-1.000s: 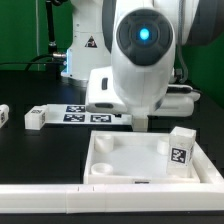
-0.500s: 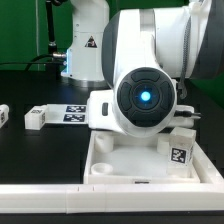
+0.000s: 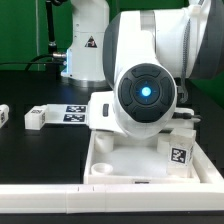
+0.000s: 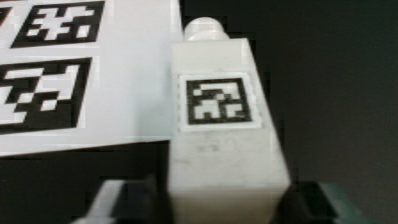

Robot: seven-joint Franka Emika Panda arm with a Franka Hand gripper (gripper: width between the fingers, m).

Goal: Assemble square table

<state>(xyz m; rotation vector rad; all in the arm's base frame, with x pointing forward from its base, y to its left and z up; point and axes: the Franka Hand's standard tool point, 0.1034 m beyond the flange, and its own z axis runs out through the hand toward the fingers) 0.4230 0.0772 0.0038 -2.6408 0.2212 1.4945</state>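
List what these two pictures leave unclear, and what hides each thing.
- Wrist view: whether the jaws touch the table leg between them; they are blurred and cut off by the picture's edge.
- Exterior view: those jaws and that leg, hidden behind the arm.
- Exterior view: part of the marker board, covered by the arm.
- Exterior view: another leg, cut by that view's left edge.

A green backdrop (image 3: 20,28) stands behind the black table (image 3: 25,88).

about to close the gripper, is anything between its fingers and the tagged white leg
Nothing visible. In the wrist view the leg sits directly between the gripper's fingers; the marker board lies beside it, outside the gap.
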